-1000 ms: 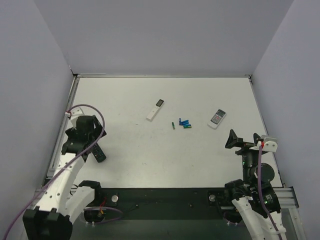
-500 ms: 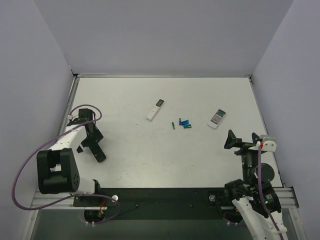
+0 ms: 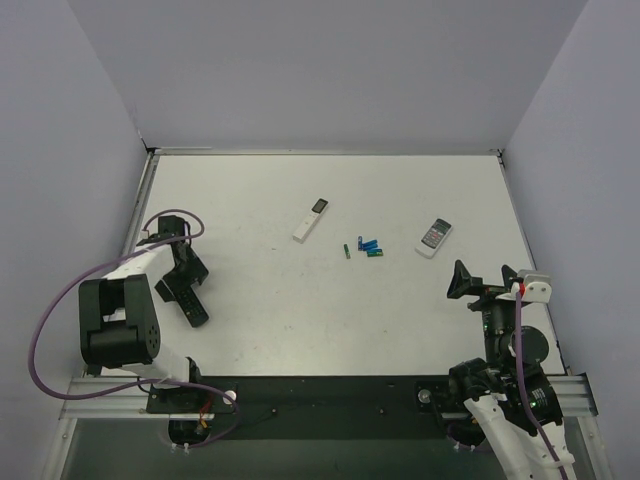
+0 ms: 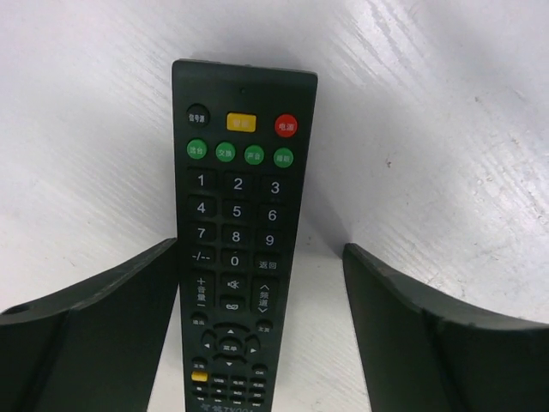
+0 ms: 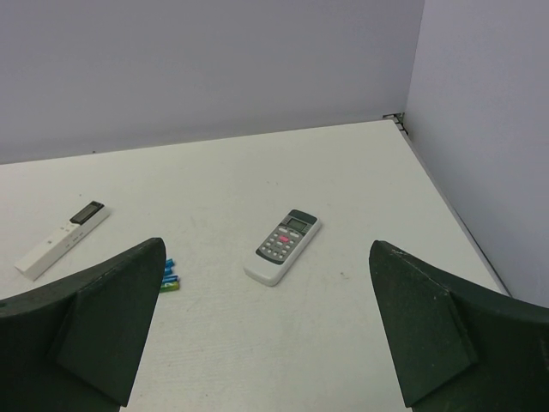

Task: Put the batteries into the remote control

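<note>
Top camera is looking down on the whole tabletop (image 3: 330, 320); left wrist is hugging the remote control (image 4: 238, 232), right wrist sharing the batteries (image 5: 171, 288).

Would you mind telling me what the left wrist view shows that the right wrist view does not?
Only the left wrist: the black remote, buttons up, between the fingers of the open left gripper. Only the right wrist: the short white remote, the white stick remote, the small blue and green cells partly behind a finger, the open right gripper and the enclosure walls. Both: the white table.
</note>
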Motion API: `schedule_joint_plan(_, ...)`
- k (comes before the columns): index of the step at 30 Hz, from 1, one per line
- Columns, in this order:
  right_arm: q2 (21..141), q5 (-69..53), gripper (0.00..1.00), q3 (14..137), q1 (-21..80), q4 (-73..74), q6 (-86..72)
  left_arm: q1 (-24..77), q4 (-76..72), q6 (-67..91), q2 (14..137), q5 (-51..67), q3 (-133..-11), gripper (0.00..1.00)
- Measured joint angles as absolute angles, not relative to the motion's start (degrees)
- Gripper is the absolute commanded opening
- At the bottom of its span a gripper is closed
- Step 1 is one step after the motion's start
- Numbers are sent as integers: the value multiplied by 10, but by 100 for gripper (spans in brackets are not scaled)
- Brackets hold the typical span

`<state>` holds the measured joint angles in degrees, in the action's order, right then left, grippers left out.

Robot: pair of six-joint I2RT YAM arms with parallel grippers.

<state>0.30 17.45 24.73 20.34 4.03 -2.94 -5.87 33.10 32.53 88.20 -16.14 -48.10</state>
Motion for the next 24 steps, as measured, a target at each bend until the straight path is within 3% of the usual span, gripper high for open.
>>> schedule_joint_plan(9,3,170,100,247,203,42,-32,-61,323,327,879,-128,-479,47)
schedule_joint_plan(13,3,159,100,253,203,55,-62,-58,304,333,861,-83,-462,27)
schedule_joint_plan(18,26,125,100,294,204,81,-152,-20,264,359,806,-17,-420,17)
schedule_joint_plan(24,212,12,100,362,204,77,-243,86,170,412,733,52,-389,8)
